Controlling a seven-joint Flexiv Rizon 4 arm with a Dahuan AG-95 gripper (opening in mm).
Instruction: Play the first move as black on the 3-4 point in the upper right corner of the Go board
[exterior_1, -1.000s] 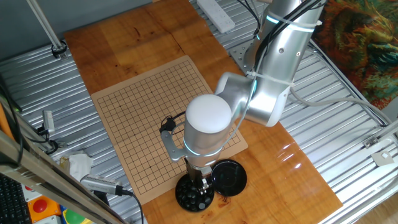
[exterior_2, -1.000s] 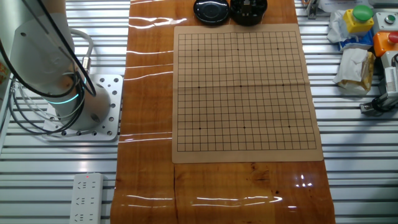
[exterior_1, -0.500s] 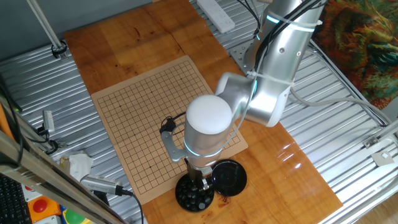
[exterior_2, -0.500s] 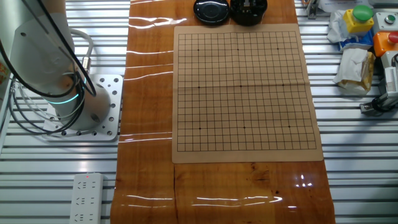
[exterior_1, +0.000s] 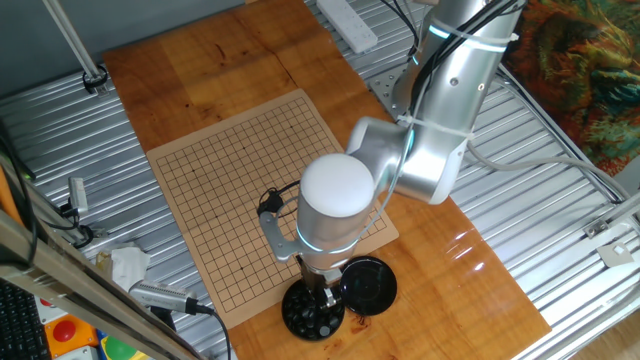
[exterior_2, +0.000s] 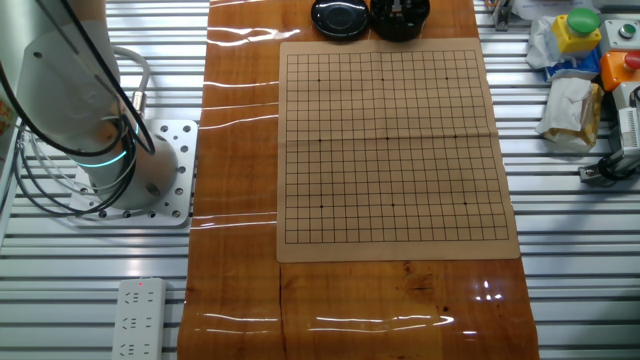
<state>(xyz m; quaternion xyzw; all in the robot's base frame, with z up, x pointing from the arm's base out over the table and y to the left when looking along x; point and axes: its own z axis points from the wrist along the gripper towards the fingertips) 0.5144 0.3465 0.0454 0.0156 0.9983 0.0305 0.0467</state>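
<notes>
- Fingers (exterior_1: 322, 300) are down inside the bowl of black stones (exterior_1: 312, 312); the wrist housing hides the tips, so whether they're closing on a stone or on nothing can't be told.
- In the other fixed view the bowl (exterior_2: 400, 15) sits at the top edge of frame; something pale shows in it, too small to read.
- Nothing but the gripper, now closing, has changed across the last second: arm (exterior_1: 430, 150) pose, bowl and lid (exterior_1: 368, 283) are identical in both views. Likely dwelling on the pick.
- Lid lies on the desk (exterior_1: 450, 290) just beside the bowl; both sit off the board's near edge.
- Board (exterior_1: 250, 190) is bare in both views, with no stone on any intersection (exterior_2: 390, 140).
- Meaning for the task: still at the pick stage, placement not yet begun. Next needs a lift with one stone, then a carry to the 3-4 point.
- Risk: grabbing two stones, or none.
</notes>
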